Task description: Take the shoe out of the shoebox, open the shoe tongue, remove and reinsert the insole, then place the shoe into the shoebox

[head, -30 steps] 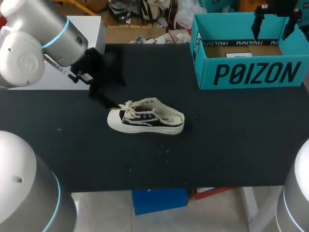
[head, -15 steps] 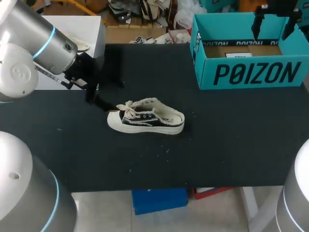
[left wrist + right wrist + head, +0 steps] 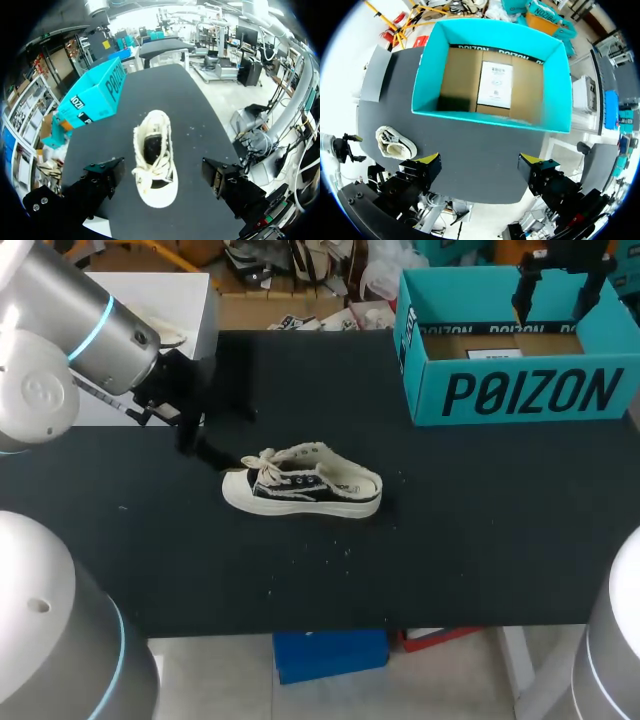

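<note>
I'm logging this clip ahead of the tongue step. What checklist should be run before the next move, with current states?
1. Shoe out of shoebox, upright on table: ok.
2. Left gripper open, shoe's toe end below its fingers, untouched: ok.
3. Right gripper open over the shoebox, away from the shoe: ok.
4. Laces loosened: not ok, tied in a bow.
5. Insole seated: cannot tell.
</note>
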`<action>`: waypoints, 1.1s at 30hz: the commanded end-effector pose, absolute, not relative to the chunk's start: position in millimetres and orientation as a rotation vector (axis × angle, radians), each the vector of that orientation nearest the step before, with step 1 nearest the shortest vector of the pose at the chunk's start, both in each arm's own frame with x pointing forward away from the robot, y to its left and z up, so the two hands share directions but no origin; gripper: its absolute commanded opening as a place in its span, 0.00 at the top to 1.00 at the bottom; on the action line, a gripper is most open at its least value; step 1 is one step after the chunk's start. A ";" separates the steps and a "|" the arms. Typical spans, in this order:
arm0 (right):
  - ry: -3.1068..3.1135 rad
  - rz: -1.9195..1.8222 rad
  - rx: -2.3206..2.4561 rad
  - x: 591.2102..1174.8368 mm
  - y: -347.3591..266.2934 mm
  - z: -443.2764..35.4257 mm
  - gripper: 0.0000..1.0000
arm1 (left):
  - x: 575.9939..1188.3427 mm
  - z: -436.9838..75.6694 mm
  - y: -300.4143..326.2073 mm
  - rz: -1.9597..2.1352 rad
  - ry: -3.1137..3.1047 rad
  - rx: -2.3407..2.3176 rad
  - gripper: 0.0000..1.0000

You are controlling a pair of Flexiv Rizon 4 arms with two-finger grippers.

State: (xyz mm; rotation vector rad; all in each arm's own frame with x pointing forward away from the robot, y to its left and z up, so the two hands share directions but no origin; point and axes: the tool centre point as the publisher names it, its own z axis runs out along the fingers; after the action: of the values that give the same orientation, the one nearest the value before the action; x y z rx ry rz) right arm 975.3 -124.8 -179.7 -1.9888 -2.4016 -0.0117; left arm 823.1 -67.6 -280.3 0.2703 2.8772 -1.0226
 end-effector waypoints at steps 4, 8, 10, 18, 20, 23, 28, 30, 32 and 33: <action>-2.866 -0.357 -1.459 943.5 -130.8 -172.3 0.00 | 823.0 -281.7 -67.1 -1.025 2.872 0.273 0.00; -2.866 -0.357 -1.459 943.5 -130.8 -172.3 0.00 | 823.0 -281.7 -67.1 -1.025 2.872 0.273 0.00; -2.866 -0.357 -1.459 943.5 -130.8 -172.3 0.00 | 823.0 -281.7 -67.1 -1.025 2.872 0.273 0.00; -3.138 -0.406 -0.494 891.2 -97.6 -151.5 0.00 | 823.0 -281.7 -67.1 -1.025 2.872 0.273 0.00; -3.138 -0.406 -0.494 891.2 -97.6 -151.5 0.00 | 823.0 -281.7 -67.1 -1.025 2.872 0.273 0.00; -3.138 -0.406 -0.494 891.2 -97.6 -151.5 0.00 | 823.0 -281.7 -67.1 -1.025 2.872 0.273 0.00; -3.138 -0.406 -0.494 891.2 -97.6 -151.5 0.00 | 823.0 -281.7 -67.1 -1.025 2.872 0.273 0.00; -3.188 -0.527 -0.455 876.1 -85.3 -161.0 0.00 | 823.0 -281.7 -67.1 -1.025 2.872 0.273 0.00; -3.214 -0.590 -0.443 864.5 -75.8 -169.5 0.00 | 823.0 -281.7 -67.1 -1.025 2.872 0.273 0.00; -3.245 -0.588 -0.455 859.6 -71.3 -172.8 0.00 | 823.0 -281.7 -67.1 -1.025 2.872 0.273 0.00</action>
State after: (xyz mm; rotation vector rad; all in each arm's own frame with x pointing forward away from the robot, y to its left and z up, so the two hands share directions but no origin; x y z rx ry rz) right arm 881.0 -77.9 -155.9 -0.4923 -3.1388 -0.4336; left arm 823.5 -67.5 -279.9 0.2715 2.8796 -1.0214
